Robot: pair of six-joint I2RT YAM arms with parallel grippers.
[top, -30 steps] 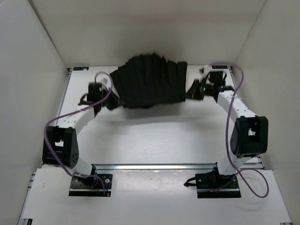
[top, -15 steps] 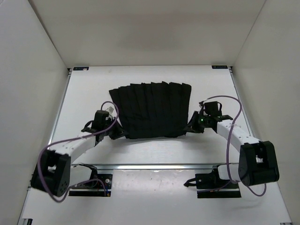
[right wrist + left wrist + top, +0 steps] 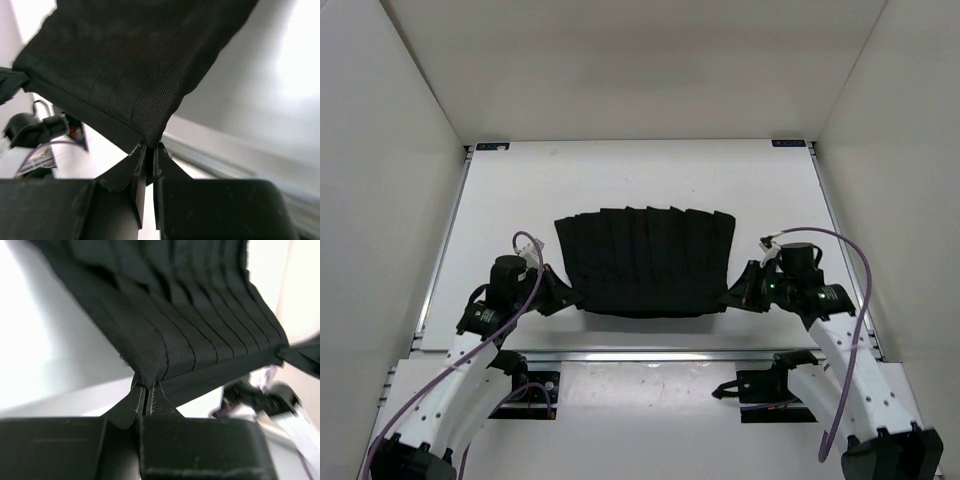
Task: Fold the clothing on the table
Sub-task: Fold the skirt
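Clothing (image 3: 645, 262): black, pleated, spread over the near half of the worktop (image 3: 640, 180), near edge taut.
Left end effector (image 3: 146, 390): closed, pinching the near-left corner.
Right end effector (image 3: 148, 147): closed, pinching the near-right corner.

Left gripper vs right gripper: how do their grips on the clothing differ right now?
The left gripper pinches the near-left corner of the clothing; the right gripper pinches its near-right corner. The left gripper reaches in from the left side, the right gripper from the right, mirrored. Shared: both are shut on the near hem, with the edge stretched taut between them.
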